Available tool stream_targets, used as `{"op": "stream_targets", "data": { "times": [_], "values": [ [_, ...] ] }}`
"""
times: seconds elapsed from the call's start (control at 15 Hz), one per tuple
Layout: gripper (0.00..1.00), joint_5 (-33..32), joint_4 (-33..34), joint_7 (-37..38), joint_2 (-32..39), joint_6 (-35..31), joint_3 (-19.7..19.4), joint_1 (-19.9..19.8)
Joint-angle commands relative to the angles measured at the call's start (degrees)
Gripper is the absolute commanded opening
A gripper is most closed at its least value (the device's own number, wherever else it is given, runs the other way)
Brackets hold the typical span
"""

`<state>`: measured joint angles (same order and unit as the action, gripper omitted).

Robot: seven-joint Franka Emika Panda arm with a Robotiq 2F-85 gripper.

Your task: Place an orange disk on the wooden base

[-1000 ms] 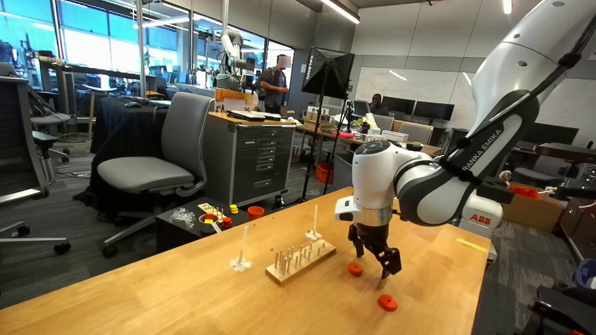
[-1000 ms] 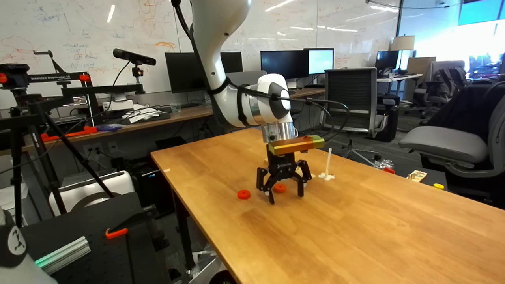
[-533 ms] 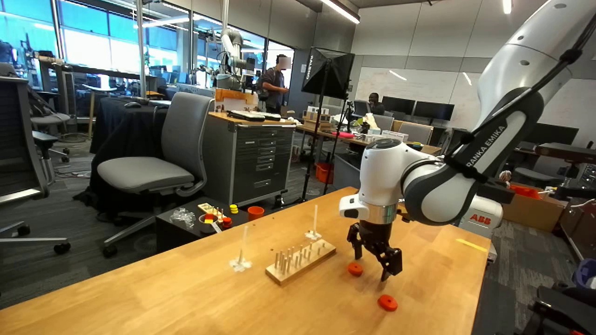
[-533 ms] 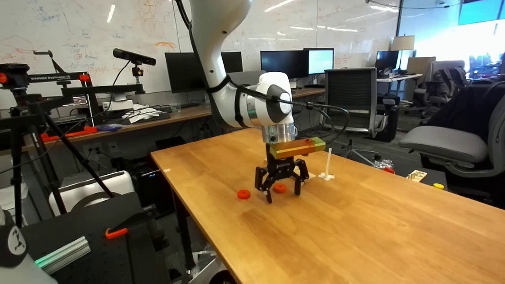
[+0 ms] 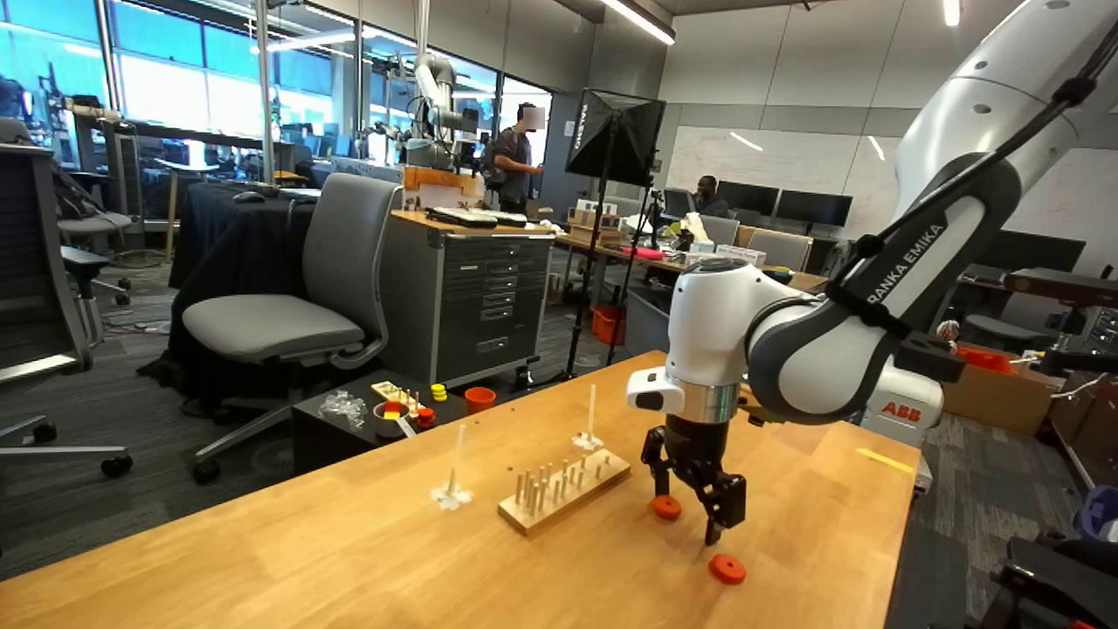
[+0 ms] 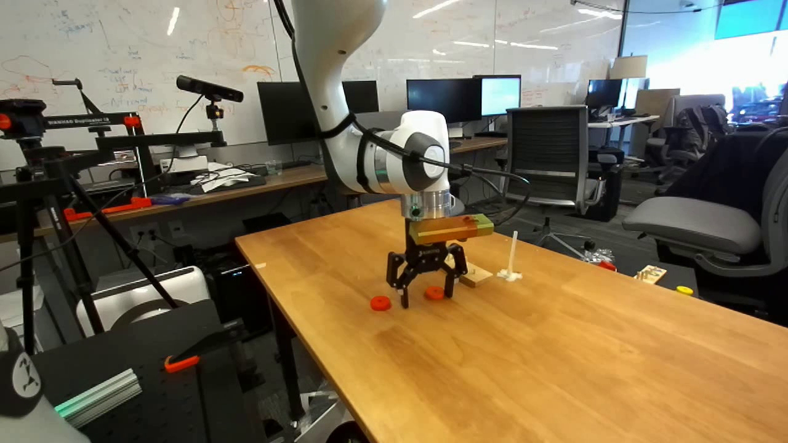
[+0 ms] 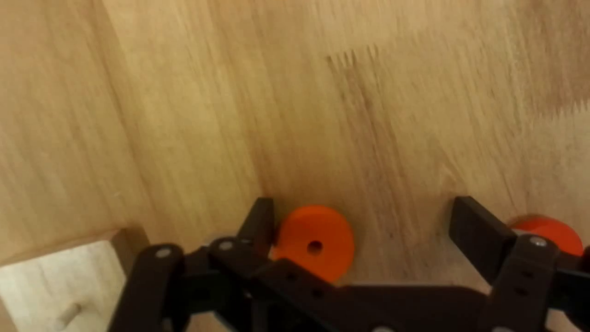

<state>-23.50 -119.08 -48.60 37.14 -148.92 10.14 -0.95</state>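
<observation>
your gripper (image 7: pixel 363 210) is spread, a disk (image 7: pixel 322 229) flat on the table (image 7: pixel 184 92) between its fingers, closer to the 9 o'clock one. wrist view, from that disk: base (image 7: pixel 57 279) at 9 o'clock, other disk (image 7: pixel 555 233) at 3, past the far finger.

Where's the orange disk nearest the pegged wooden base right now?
In the wrist view, that orange disk lies low, just right of centre, between the open jaws of the claw, nearer the one toward the pegged wooden base at lower left.
</observation>
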Motion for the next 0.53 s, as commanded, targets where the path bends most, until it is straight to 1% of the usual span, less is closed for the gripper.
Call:
{"op": "stream_targets", "data": {
  "times": [0.0,0.47],
  "values": [
    [1.00,3.62,-0.25,-0.63,0.08,-1.15,1.36,0.27],
    [1.00,6.28,0.40,0.30,0.47,-0.85,1.27,0.75]
  ]
}}
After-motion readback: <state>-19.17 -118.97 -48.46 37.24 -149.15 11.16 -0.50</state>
